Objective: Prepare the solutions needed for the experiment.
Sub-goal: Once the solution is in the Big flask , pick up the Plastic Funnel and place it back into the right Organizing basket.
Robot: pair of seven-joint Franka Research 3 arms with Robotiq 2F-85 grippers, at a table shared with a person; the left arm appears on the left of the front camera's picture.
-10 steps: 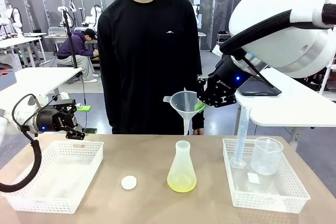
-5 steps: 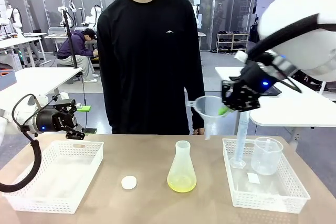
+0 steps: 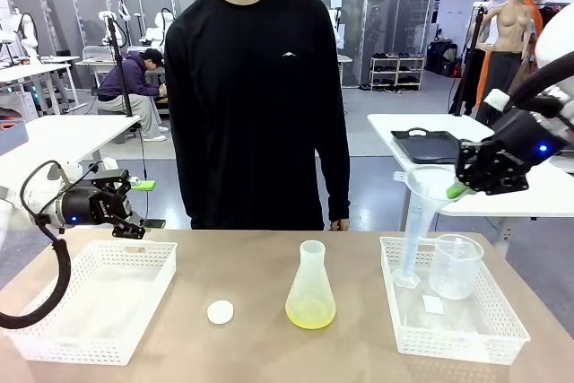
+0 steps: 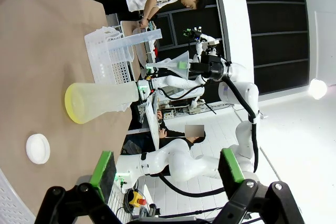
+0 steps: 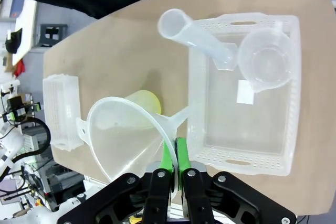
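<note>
Carrying the funnel (image 3: 429, 187) to storage looks like the step in hand. The right gripper (image 3: 459, 190) is pinching its rim, jaws closed on the thin wall, above the right tray (image 3: 457, 353) and just beside the cylinder (image 3: 414, 235). The funnel is hanging mouth up, stem pointing down, long axis near vertical. The solution (image 3: 310, 314) is sitting in the bottom of the flask (image 3: 310, 275), which is standing upright mid-table, neck up. Next, I judge, the funnel is needing a clean descent onto bare tray floor, missing the cylinder and beaker (image 3: 456, 266). The left gripper (image 3: 130, 220) is hovering wide open by the left tray (image 3: 63, 350).
</note>
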